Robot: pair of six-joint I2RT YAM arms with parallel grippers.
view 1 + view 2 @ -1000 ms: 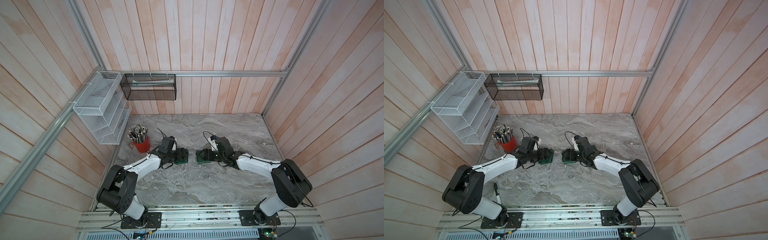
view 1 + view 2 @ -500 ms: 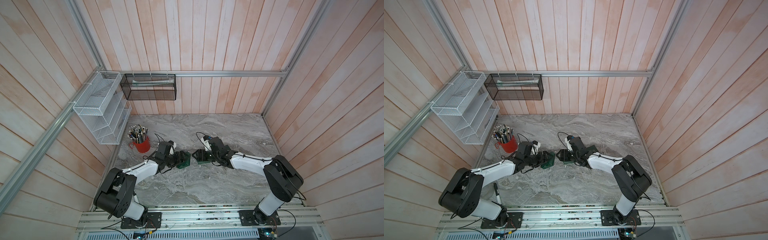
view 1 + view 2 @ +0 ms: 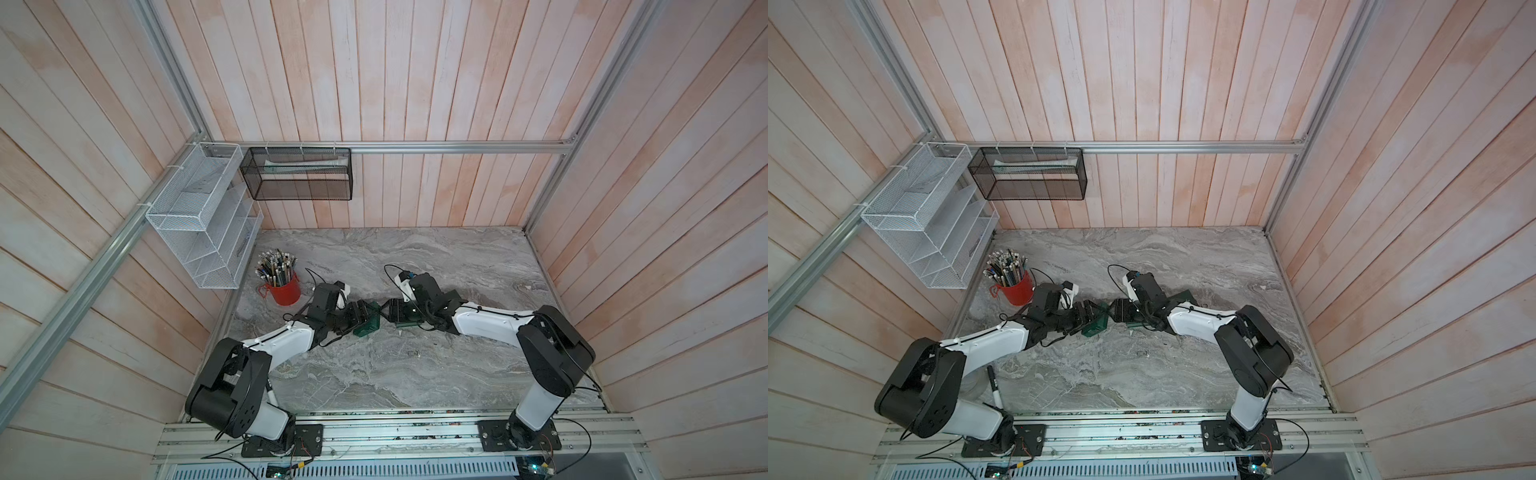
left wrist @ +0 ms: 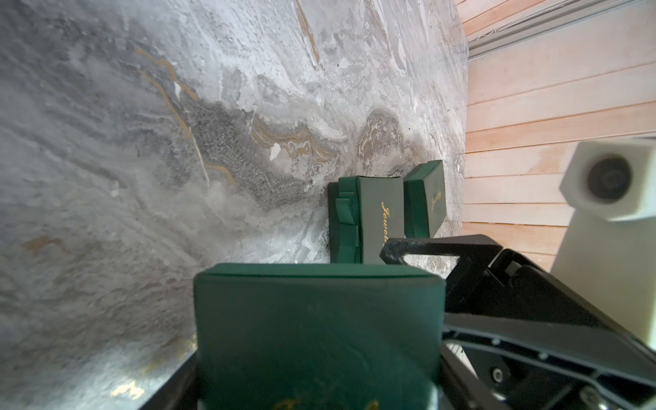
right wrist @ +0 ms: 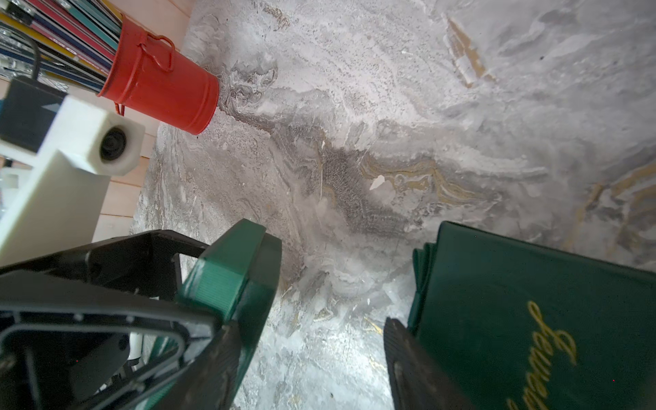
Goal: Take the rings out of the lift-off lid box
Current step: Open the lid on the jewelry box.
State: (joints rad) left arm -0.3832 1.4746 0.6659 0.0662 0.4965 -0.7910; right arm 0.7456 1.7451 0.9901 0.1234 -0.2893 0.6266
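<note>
My left gripper [image 3: 362, 319] [image 4: 319, 372] is shut on a green box [image 3: 369, 326] [image 4: 319, 319], held tilted near the table's middle. Edge-on, that box [image 5: 241, 273] shows two stacked green layers. My right gripper [image 3: 388, 313] [image 5: 312, 362] stands open right beside it, with bare marble between its fingers. One finger [image 5: 213, 369] lies along the held box. The other finger [image 5: 408, 365] lies against a second green box with gold script [image 5: 532, 319] [image 3: 409, 322]. I cannot tell which green box is the lift-off lid box. The rings are out of view.
A third green box [image 4: 426, 198] lies behind the bow-trimmed one [image 4: 369, 220]. A red cup of pencils [image 3: 284, 286] stands at the left. A white wire rack [image 3: 203, 216] and a black mesh basket [image 3: 297, 174] hang on the walls. A small white scrap [image 5: 376, 182] lies on the marble.
My right gripper has slid left until it sits against the box in my left gripper, its jaws a little narrower. The left arm has shifted slightly, and its box is tilted.
</note>
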